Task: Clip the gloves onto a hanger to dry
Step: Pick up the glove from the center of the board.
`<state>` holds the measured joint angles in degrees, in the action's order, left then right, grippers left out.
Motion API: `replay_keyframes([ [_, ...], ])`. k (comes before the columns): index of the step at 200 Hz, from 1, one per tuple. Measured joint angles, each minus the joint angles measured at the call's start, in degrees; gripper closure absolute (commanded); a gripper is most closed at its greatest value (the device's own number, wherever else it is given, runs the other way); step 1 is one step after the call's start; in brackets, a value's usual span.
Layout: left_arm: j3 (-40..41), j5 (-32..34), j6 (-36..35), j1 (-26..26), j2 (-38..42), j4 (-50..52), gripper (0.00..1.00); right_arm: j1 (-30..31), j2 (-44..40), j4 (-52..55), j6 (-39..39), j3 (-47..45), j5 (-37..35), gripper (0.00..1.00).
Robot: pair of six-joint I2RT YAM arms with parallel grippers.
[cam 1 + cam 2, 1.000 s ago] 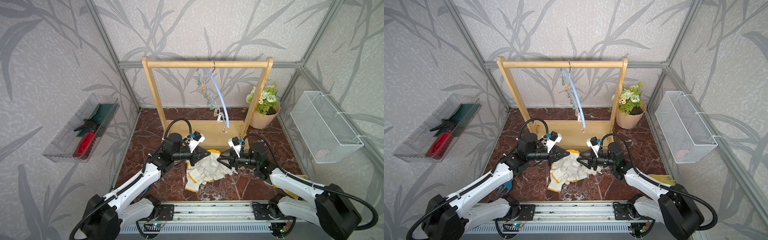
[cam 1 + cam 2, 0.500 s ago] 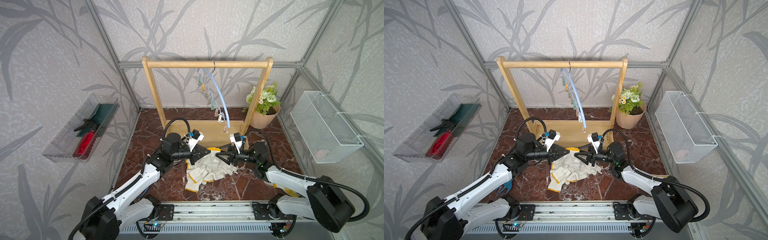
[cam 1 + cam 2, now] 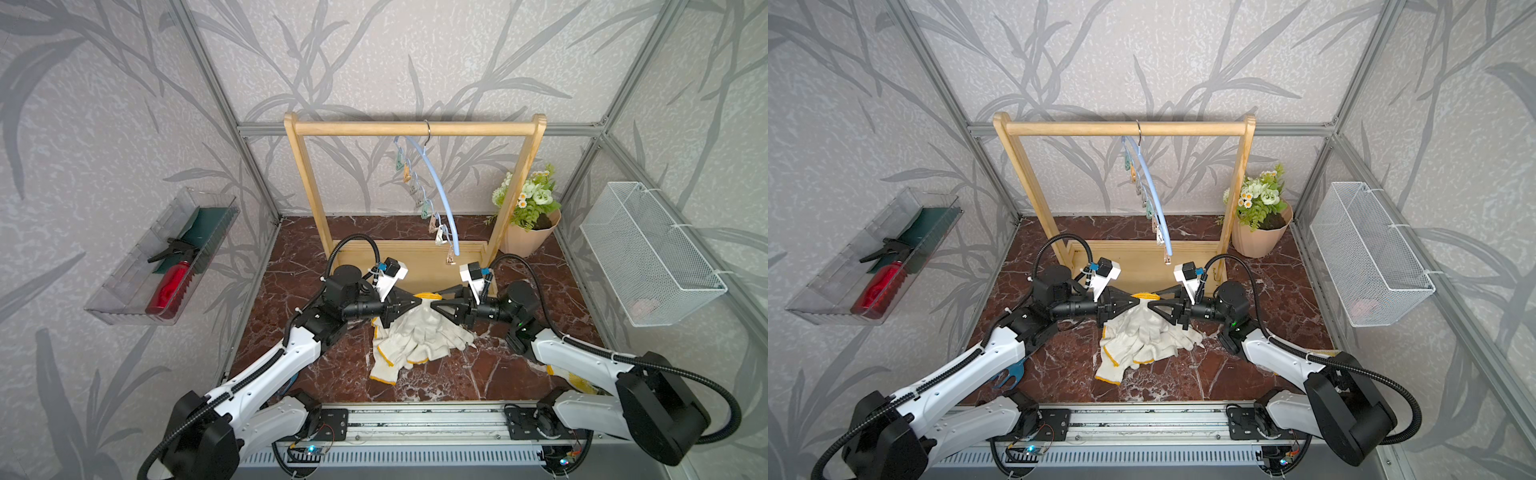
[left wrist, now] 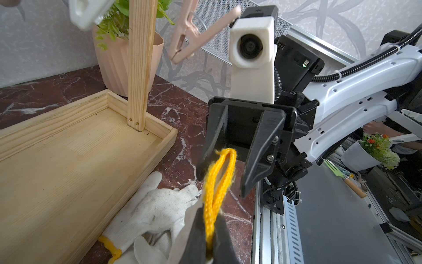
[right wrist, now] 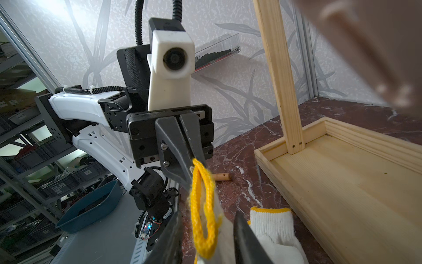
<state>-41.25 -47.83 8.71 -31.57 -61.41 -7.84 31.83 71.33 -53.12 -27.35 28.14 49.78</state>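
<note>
Several white knitted gloves (image 3: 415, 340) (image 3: 1142, 336) lie piled on the marble floor in front of the rack. My left gripper (image 4: 209, 212) (image 3: 417, 303) is shut on the yellow cuff (image 4: 220, 173) of the top glove and holds it raised. My right gripper (image 5: 206, 214) (image 3: 434, 306) faces it tip to tip. Its jaws stand apart on either side of the same cuff (image 5: 201, 205), with gaps on both sides. The blue hanger (image 3: 438, 195) (image 3: 1152, 195), with a row of clips, hangs from the wooden rack's bar (image 3: 415, 128).
The rack's wooden base tray (image 3: 399, 251) lies just behind the gloves. A flower pot (image 3: 530, 232) stands at back right, a wire basket (image 3: 648, 257) hangs on the right wall, and a clear tray (image 3: 124, 303) holding a red bottle hangs on the left. A yellow-patterned glove (image 3: 577, 380) lies under my right arm.
My right gripper has risen a little, and its jaws have narrowed around the raised yellow cuff. The left gripper has stayed shut on the cuff, almost still.
</note>
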Motion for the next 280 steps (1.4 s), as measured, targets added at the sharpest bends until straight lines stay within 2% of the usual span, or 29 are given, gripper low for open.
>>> replay_keyframes([
  [25,0.0,0.0,0.1,0.0,-0.3,0.0,1.00,0.1,0.1,0.0,0.0,0.5,0.0,0.68],
  [56,0.0,0.0,0.4,0.0,-0.4,-0.5,1.00,0.2,0.8,0.0,-0.1,0.9,0.0,0.75],
  [105,0.0,0.0,0.6,0.0,-0.4,-0.8,0.99,0.2,1.1,0.7,-0.1,1.0,0.0,0.97],
  [116,0.0,0.2,0.5,0.0,-0.4,-0.8,0.94,0.2,1.1,0.9,0.0,1.0,-0.3,1.00],
  [126,0.0,0.8,0.4,0.0,-0.4,-0.7,0.79,0.2,1.0,1.5,0.5,1.0,-0.6,1.00],
  [137,0.0,1.8,0.6,0.0,-0.4,-0.6,0.71,0.2,0.7,3.3,1.4,1.0,-1.4,1.00],
  [150,0.0,4.9,0.5,0.0,-0.3,-0.2,0.56,0.1,-0.2,7.0,3.1,1.1,-2.5,1.00],
  [163,-0.1,9.2,0.0,0.0,-0.2,1.0,0.46,-0.3,-1.2,11.4,5.0,1.4,-4.0,1.00],
  [200,-2.7,21.8,-1.9,2.2,-0.3,4.0,0.28,-4.5,-3.4,21.5,9.4,2.1,-6.3,1.00],
  [215,-4.7,25.1,-3.1,4.6,-1.6,3.7,0.25,-6.0,-3.8,24.6,10.7,2.3,-7.0,1.00],
  [238,-8.0,26.6,-4.9,9.6,-6.3,0.8,0.23,-7.3,-3.8,28.7,12.5,3.1,-7.8,1.00],
  [280,-17.0,26.3,-9.4,16.4,-20.7,-5.4,0.23,-8.8,1.0,31.8,14.1,8.0,-8.6,1.00],
])
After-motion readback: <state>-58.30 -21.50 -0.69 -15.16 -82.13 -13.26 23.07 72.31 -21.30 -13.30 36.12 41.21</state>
